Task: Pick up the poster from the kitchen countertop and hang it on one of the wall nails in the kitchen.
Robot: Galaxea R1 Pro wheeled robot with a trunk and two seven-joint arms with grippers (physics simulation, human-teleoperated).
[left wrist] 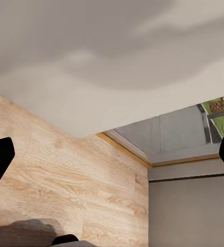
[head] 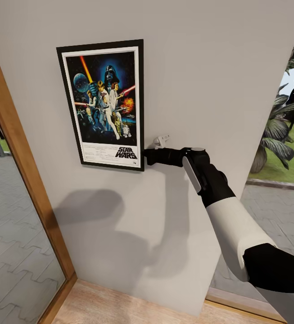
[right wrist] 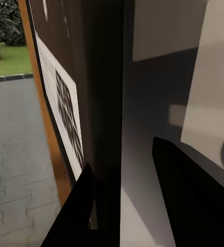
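Poster: upright against pale grey wall, beside wooden door frame. Right gripper: jaws apart at the frame's lower right edge, arm extended. Left gripper: jaws apart, empty, over wooden floor.

Black-framed, white-bordered poster; pale grey wall

Right arm with glossy white forearm shell, black elbow and wrist sections, grey side strip, small white fitting at 11 o'clock, matte black tapered fingers
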